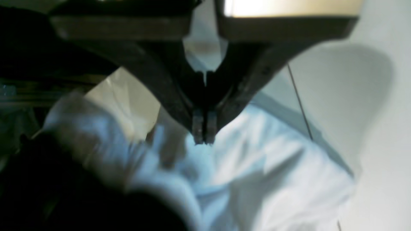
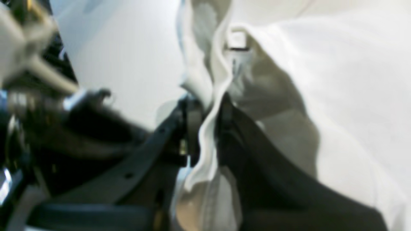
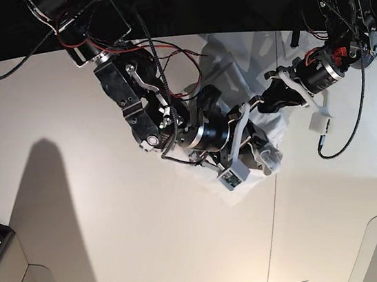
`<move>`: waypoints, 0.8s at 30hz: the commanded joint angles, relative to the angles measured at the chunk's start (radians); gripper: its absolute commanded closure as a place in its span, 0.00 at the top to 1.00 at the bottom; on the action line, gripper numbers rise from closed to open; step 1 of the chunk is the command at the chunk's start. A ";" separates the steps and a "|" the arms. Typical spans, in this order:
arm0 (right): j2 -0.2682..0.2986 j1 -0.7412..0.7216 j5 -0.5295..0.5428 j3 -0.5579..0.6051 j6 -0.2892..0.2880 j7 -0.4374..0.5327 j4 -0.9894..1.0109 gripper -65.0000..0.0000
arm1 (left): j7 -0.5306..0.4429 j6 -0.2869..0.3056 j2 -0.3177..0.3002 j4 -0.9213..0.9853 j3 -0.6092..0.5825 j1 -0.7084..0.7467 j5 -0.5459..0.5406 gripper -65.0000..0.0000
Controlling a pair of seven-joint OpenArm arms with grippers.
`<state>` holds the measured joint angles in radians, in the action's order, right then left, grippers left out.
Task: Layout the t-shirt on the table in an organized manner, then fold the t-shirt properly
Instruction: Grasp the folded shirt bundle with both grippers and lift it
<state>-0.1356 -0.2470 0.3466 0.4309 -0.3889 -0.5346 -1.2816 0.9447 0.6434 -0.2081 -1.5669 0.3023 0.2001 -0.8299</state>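
Right hand [image 2: 205,128] first: on my right wrist view its dark jaws are clamped on a thick, folded white edge of the t-shirt [image 2: 337,80], which runs as a wavy band between the two fingers [image 2: 192,122] and spills out below them. More of the cloth hangs bunched to the right of the jaws, with the pale table [image 2: 128,48] behind.

My left hand [image 1: 204,136] has its jaws pressed together, tip against tip; I see nothing between them. It hangs just above the wrinkled cloth, and I cannot tell from the blurred picture whether the tips touch the fabric. The table's thin dark seam [image 1: 300,102] runs past the shirt's edge on that side.

From the base view, the t-shirt lies crumpled in a heap toward the far middle of the table, not spread out. Both arms meet over it: the right arm reaches in from that view's left and covers much of the cloth, while the left arm comes in from the right edge with its hand at the heap's far right side. A long arm shadow falls across the table.
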 commanded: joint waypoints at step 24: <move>-0.016 -0.059 -0.208 0.231 0.179 0.232 0.051 0.42 | -0.005 0.005 -0.008 -0.021 0.004 0.000 -0.071 0.00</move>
<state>-0.1356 -0.2810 0.1333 0.6617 -0.2058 -0.3344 -1.2098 0.9531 0.6434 -0.2077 -1.5673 0.3023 0.2073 -0.8753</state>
